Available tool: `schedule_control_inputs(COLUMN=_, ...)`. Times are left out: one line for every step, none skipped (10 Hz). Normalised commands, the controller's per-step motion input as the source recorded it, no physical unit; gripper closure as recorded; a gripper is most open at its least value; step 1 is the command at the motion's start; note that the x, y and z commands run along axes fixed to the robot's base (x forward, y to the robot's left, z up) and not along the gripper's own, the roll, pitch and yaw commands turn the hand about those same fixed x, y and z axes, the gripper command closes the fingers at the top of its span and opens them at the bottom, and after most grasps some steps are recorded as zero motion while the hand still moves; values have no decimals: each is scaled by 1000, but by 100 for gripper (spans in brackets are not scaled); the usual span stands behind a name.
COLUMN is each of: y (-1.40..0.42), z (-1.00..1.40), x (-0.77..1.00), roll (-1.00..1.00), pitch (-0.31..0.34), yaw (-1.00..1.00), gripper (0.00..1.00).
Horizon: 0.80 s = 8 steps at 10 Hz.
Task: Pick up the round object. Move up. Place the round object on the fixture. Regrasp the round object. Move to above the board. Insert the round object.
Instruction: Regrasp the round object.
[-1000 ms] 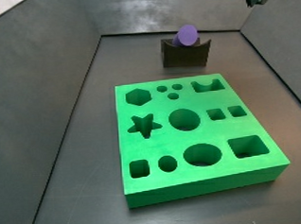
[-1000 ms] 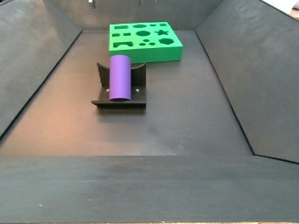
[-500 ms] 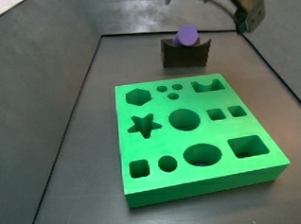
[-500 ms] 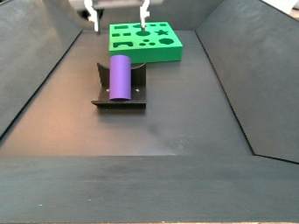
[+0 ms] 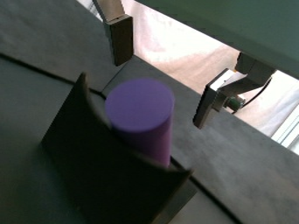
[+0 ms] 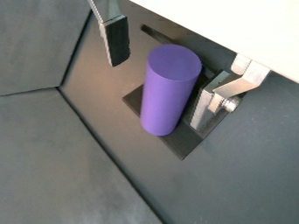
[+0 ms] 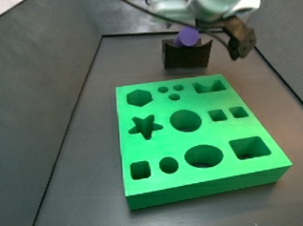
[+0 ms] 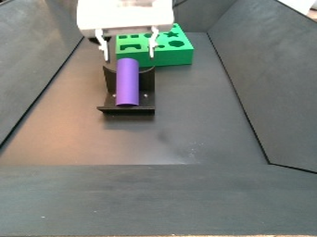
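the claw (image 6: 163,57) hangs wide and empty over the far end of the purple peg (image 6: 169,88) lying in the fixture (image 8: 128,100) notch (nothing gripped yet), and an off-centre close could roll it out, spoiling the trip to the green board (image 7: 197,135).

One round object (image 8: 128,81), one fixture (image 8: 126,104), one board (image 7: 194,137), one pincer (image 8: 126,45)

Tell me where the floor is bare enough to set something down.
Bare floor lies in front of the fixture and along both walls. It is crowded behind: the open gripper hangs over the peg, with the board just beyond.
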Motion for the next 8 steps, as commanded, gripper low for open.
schedule_control_inputs(y=27, z=-862, x=103, roll=70, pitch=-41, yaw=-24, gripper=0)
schedule_control_inputs(y=18, z=-708, x=88, roll=68, pitch=-27, yaw=-23, gripper=0)
schedule_control_inputs(y=14, z=-507, x=76, roll=63, pitch=-17, yaw=-15, gripper=0)
schedule_control_inputs(y=11, z=-359, x=69, roll=65, pitch=-13, yaw=-9, gripper=0)
schedule_control_inputs(y=5, z=-217, x=61, roll=56, pitch=-8, yaw=-1, gripper=0)
schedule_control_inputs(y=-5, z=-170, x=10, roll=44, pitch=-1, yaw=5, gripper=0)
schedule_control_inputs(y=-4, z=-168, x=11, roll=42, pitch=-3, yaw=10, gripper=0)
schedule_control_inputs(y=-4, z=-168, x=11, roll=42, pitch=-3, yaw=12, gripper=0)
